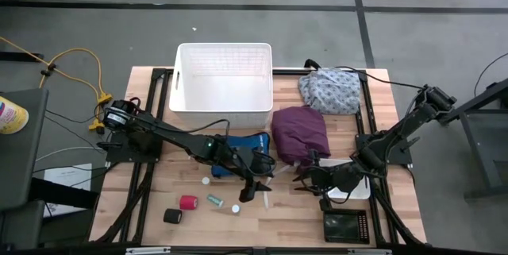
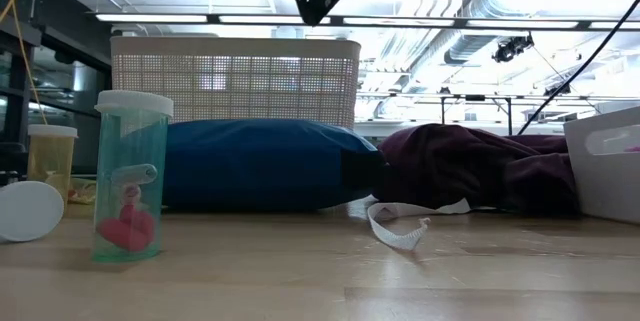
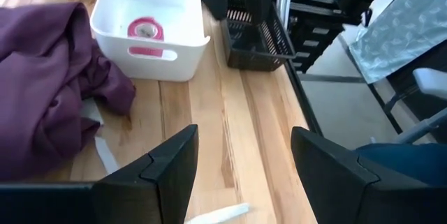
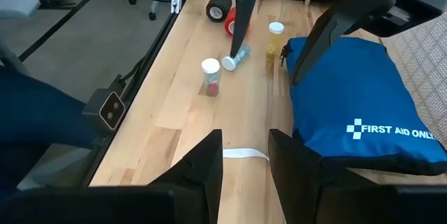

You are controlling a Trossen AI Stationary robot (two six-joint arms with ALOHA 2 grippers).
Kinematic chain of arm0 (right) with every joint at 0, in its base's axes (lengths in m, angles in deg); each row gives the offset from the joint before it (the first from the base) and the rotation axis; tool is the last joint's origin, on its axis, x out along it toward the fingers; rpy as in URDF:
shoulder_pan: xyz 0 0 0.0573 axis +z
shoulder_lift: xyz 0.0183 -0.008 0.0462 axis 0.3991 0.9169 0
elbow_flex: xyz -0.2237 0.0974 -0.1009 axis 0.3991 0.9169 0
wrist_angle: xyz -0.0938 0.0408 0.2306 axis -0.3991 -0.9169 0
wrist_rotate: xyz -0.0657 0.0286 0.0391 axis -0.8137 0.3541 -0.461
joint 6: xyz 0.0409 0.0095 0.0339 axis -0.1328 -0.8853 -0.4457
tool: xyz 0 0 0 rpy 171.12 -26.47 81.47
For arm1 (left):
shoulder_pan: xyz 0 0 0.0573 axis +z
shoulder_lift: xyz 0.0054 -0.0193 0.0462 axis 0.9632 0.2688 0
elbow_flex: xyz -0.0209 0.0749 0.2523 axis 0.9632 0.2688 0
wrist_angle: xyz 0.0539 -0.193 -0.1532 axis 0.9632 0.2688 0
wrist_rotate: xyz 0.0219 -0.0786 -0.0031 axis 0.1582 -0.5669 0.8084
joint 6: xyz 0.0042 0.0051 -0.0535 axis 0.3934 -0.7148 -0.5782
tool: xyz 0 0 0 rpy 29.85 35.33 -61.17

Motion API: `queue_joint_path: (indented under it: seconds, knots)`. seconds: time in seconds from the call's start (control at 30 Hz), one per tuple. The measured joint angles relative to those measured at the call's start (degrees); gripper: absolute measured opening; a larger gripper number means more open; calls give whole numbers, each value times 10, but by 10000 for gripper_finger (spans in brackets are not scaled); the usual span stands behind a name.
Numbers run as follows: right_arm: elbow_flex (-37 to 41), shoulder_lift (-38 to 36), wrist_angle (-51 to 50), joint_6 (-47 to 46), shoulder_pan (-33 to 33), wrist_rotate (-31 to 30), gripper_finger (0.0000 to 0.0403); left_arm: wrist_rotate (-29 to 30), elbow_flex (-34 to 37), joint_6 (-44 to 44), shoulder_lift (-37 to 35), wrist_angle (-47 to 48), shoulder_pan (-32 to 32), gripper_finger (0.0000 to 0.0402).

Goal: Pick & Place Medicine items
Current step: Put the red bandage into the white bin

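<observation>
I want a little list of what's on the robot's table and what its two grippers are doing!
table: wooden top
big white basket: far side of the table, looks empty
blue first aid pouch: mid table
purple cloth: beside the pouch
floral cloth: far right corner
small white bin: near right, pink roll inside
red roll: near left
black roll: beside the red roll
left gripper: open, empty, above the table by the pouch
right gripper: part open, empty, facing the left gripper

Bright even light, ceiling strip glare, soft shadows, sharp focus
</observation>
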Motion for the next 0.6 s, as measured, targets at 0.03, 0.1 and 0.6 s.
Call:
queue_joint_path:
  seconds: [0.03, 0.1, 0.6]
  knots:
    - [0, 0, 0, 0, 0, 0, 103, 0, 0, 0, 0, 8, 0, 221]
    - [0, 0, 0, 0, 0, 0, 103, 0, 0, 0, -2, 32, -1, 221]
    - [0, 0, 6, 0, 0, 0, 103, 53, 0, -57, -114, 291, -60, 221]
